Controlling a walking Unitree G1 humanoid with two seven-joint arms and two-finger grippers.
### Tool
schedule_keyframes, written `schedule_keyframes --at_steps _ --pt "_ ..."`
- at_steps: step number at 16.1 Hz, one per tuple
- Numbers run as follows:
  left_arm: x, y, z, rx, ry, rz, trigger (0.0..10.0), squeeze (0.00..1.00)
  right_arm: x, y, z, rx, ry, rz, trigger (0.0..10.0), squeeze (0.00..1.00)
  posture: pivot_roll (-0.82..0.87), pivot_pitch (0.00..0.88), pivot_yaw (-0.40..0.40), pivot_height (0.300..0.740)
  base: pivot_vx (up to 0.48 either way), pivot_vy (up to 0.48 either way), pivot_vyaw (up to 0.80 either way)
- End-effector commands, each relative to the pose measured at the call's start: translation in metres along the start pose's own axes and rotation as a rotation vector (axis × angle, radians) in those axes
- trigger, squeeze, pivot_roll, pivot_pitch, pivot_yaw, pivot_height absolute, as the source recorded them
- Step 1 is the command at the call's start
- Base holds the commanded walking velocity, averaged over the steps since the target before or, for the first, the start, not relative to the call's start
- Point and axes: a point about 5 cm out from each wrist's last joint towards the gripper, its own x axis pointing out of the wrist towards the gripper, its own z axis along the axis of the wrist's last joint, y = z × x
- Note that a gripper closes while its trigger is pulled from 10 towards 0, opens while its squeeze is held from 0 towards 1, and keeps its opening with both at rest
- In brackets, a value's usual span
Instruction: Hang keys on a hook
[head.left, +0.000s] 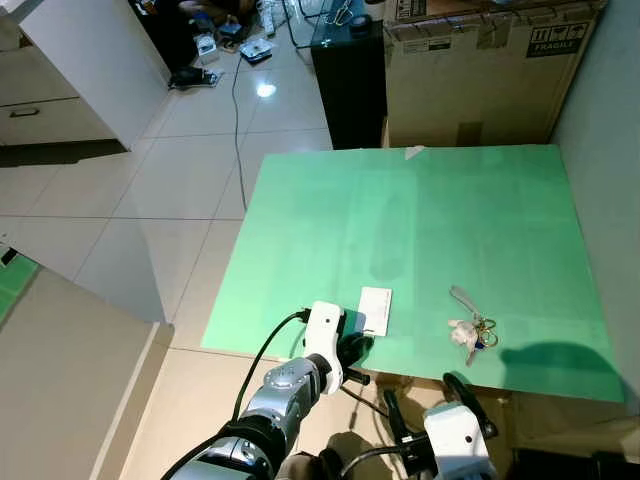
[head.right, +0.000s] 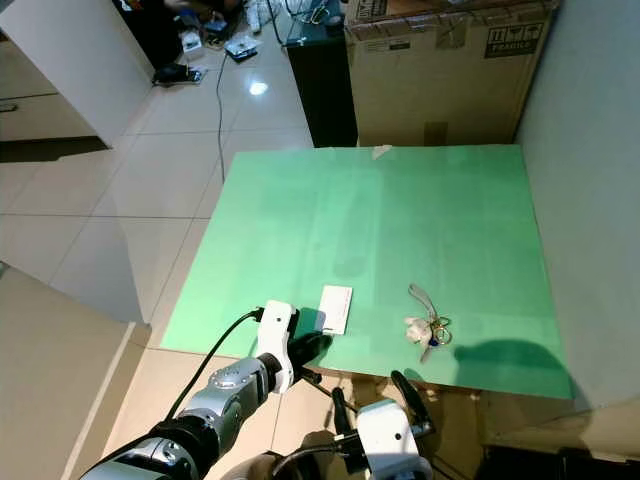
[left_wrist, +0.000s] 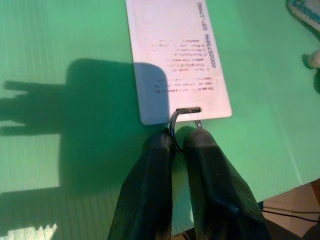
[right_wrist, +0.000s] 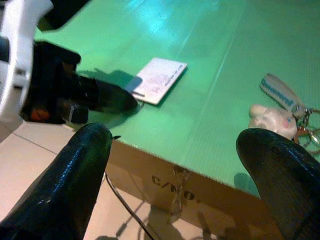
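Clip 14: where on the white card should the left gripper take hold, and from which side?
Best by the metal ring at the white card's near short edge, coming in from the table's front edge. The card lies flat on the green board, so only the ring offers something to pinch; the left gripper is shut on it.

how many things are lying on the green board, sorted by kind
white cards with a ring: 1, the white card, its ring pinched by the left gripper
key bunches: 1, the key bunch with a small white charm and a strap
total: 2
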Motion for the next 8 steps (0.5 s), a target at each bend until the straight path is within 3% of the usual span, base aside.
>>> schedule_keyframes --at_steps 1,2,3,4,5,6,8 --pt "0.008 -0.022 -0.008 -0.037 0.041 -0.066 0.0 0.0 -0.002 0.004 -0.003 0.02 0.008 0.005 10.0 0.0 -0.31 0.185 0.261 0.726 0.0 0.0 0.0" --pt "0.009 -0.021 0.001 -0.033 0.007 -0.073 0.0 0.0 -0.002 0.003 -0.003 0.018 0.008 0.001 10.0 0.0 -0.31 0.184 0.261 0.726 0.0 0.0 0.0" --pt "0.008 -0.013 0.039 -0.029 -0.129 -0.091 0.0 0.0 0.0 -0.002 -0.005 0.011 0.01 -0.011 10.0 0.0 -0.3 0.172 0.263 0.726 0.0 0.0 0.0" --pt "0.006 -0.009 0.054 -0.025 -0.179 -0.091 0.0 0.0 0.001 -0.003 -0.006 0.009 0.008 -0.017 10.0 0.0 -0.3 0.164 0.264 0.726 0.0 0.0 0.0" --pt "-0.006 0.0 0.086 0.016 -0.287 -0.104 0.0 0.0 0.005 -0.007 -0.005 0.01 -0.003 -0.034 10.0 0.0 -0.29 0.149 0.265 0.726 0.0 0.0 0.0" --pt "-0.02 0.008 0.103 0.048 -0.341 -0.1 0.0 0.0 0.009 -0.011 -0.003 0.022 -0.015 -0.051 10.0 0.0 -0.27 0.137 0.268 0.726 0.0 0.0 0.0" --pt "-0.043 0.025 0.119 0.046 -0.397 -0.056 0.0 0.0 0.019 -0.019 0.0 0.041 -0.035 -0.075 10.0 0.0 -0.24 0.102 0.262 0.726 0.0 0.0 0.0"
